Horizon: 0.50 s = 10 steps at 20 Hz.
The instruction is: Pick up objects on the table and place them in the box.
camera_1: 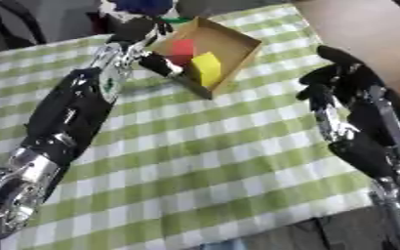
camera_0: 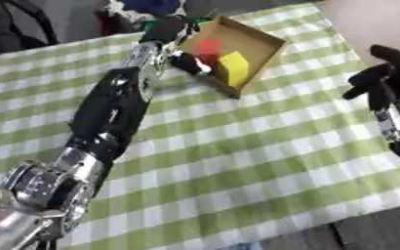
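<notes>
Box [camera_0: 259,53]: a shallow open cardboard tray, set askew toward the far side of the bench [camera_0: 237,161], which is covered with a green-and-white checked cloth. Inside the box lie a yellow block [camera_0: 234,67] and, just beyond it and touching or nearly touching, a red block [camera_0: 209,47]; both sit toward the box's left half, and the right half of its floor is bare.

Left arm [camera_0: 110,117]: enters from the lower left corner and extends diagonally across the bench to the box. Left hand [camera_0: 171,30]: positioned at the left rim of the box, with dark fingers [camera_0: 189,62] reaching down along the near-left wall beside the two blocks. Whether these fingers are curled, straight, or touching either block cannot be told, since the hand is blurred and partly overlaps the rim.

Right hand [camera_1: 340,80]: shown at the right side, over the cloth's right edge and well apart from the box. Its fingers are loosely bent and spread, closing on nothing; the hand is released. The right forearm runs down toward the lower right corner in the right eye view.

Beyond the far edge of the bench, a blue object [camera_1: 142,6] and dark shapes appear, too indistinct to identify.
</notes>
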### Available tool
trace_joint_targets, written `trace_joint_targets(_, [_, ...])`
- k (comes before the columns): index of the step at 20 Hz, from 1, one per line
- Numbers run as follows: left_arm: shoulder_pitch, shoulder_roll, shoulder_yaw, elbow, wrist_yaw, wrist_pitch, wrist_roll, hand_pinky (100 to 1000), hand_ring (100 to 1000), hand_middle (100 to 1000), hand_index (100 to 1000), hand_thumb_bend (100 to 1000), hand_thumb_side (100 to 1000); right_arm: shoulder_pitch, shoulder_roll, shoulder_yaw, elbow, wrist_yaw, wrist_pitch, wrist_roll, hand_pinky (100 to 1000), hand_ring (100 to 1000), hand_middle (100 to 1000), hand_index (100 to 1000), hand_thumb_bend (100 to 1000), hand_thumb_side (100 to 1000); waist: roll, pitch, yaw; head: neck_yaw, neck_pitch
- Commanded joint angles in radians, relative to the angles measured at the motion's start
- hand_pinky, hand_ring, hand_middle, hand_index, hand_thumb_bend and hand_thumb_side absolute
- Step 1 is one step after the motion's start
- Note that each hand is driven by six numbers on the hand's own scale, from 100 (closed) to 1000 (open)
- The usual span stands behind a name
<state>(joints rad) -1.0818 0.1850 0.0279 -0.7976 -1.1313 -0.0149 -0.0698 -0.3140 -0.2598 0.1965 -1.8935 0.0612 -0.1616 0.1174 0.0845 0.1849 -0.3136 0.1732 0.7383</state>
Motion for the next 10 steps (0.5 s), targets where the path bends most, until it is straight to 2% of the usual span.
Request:
trace_joint_targets(1, [-0.001,0.057,-0.013,-0.126,0.095,-0.016,0.033,569,672,648,801,614,509,-0.003,-0.004,-0.012,-0.009,0.004,0.001,-0.006,819,590,625,918,100,534,-0.011,-0.024,0.011,-0.007,0.007])
trace_joint_targets(4, [0.052,0.113,-0.036,-0.263,0.287,-0.042,0.051,530,659,622,785,575,496,0.002,-0.005,-0.018,-0.007,0.004,0.001,-0.012,819,591,625,918,100,534,-0.015,-0.029,0.034,-0.008,0.013])
trace_joint_targets(5, [0.075,0.136,-0.046,-0.316,0.355,-0.047,0.056,521,657,617,780,538,490,0.003,-0.005,-0.02,-0.007,0.005,0.001,-0.014,819,591,625,918,100,535,-0.016,-0.03,0.041,-0.008,0.015])
trace_joint_targets(10, [0.232,0.232,-0.055,-0.595,0.619,-0.043,0.113,498,650,598,758,459,452,0.009,-0.006,-0.03,-0.004,0.011,0.001,-0.025,819,590,625,919,100,537,-0.017,-0.027,0.086,0.013,0.028])
